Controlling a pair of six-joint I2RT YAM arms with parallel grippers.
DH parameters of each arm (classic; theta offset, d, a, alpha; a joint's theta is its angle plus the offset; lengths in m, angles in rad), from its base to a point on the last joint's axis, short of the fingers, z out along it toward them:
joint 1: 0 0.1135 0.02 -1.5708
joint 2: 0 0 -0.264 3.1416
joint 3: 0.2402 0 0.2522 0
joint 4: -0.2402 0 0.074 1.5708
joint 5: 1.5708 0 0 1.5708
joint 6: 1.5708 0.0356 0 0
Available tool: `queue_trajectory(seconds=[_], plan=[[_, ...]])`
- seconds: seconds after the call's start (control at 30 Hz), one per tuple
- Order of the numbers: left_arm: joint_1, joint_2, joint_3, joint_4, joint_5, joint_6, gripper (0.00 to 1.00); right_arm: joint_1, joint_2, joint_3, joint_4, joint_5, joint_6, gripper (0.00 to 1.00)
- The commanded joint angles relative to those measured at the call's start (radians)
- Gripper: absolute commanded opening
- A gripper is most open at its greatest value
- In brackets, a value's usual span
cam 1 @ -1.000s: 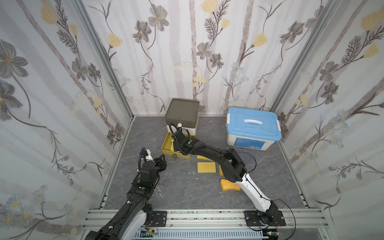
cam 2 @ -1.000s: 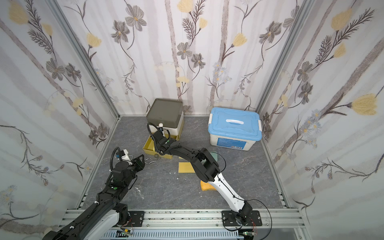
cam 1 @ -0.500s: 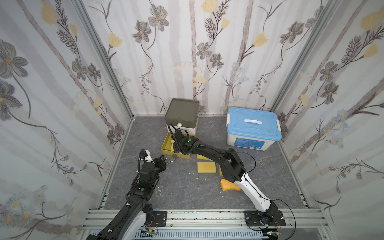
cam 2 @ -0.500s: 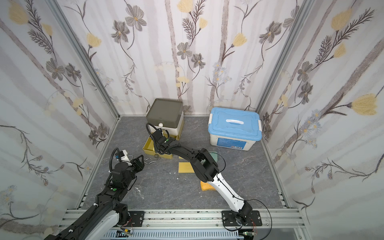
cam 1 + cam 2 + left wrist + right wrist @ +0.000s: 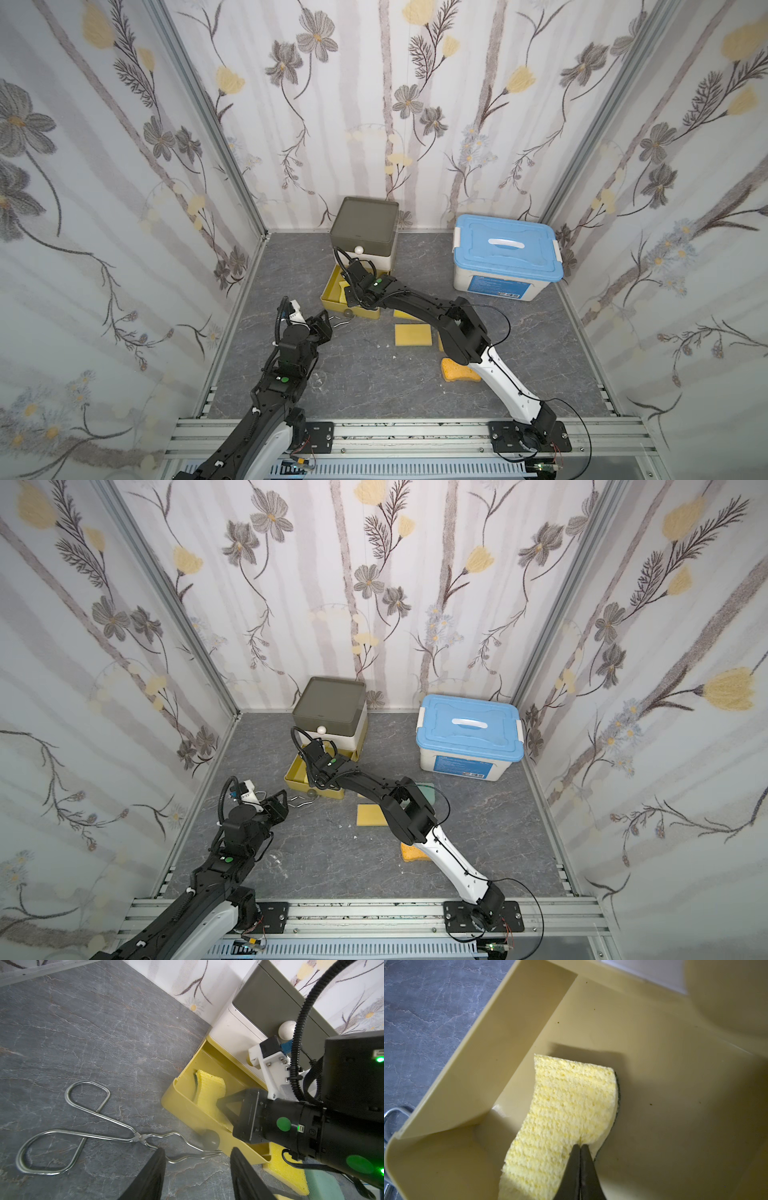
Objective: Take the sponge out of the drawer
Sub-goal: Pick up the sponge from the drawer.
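Note:
The yellow drawer (image 5: 508, 1043) stands pulled out of the small cabinet (image 5: 365, 224). Inside it a yellow sponge (image 5: 566, 1105) with a dark green backing is bent and tipped up on edge; the left wrist view shows the sponge (image 5: 209, 1088) near the drawer's side wall (image 5: 187, 1105). My right gripper (image 5: 580, 1145) reaches down into the drawer, its fingers pressed together and pinching a crease in the sponge. My left gripper (image 5: 198, 1153) hangs open over the floor just in front of the drawer's round knob (image 5: 209, 1139), holding nothing.
Metal tongs (image 5: 83, 1130) lie on the floor by my left gripper, tips toward the drawer. A flat yellow sponge (image 5: 412, 335) and an orange sponge (image 5: 455, 371) lie under my right arm. A blue-lidded box (image 5: 507, 253) stands at the back right.
My right gripper has closed from partly open to shut, pinching the sponge inside the drawer. The left arm has stayed where it was.

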Motion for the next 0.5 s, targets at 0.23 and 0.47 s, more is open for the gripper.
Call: queue_trajectory(seconds=[0.23,0.47], plan=[[-0.001,0.007,-0.003,0.007,-0.015,0.010,0.53,0.024,-0.173,-0.202,0.178,0.148,-0.029,0.00],[0.000,0.017,-0.002,0.013,-0.012,0.011,0.53,0.024,-0.247,-0.265,0.258,0.218,-0.054,0.00]])
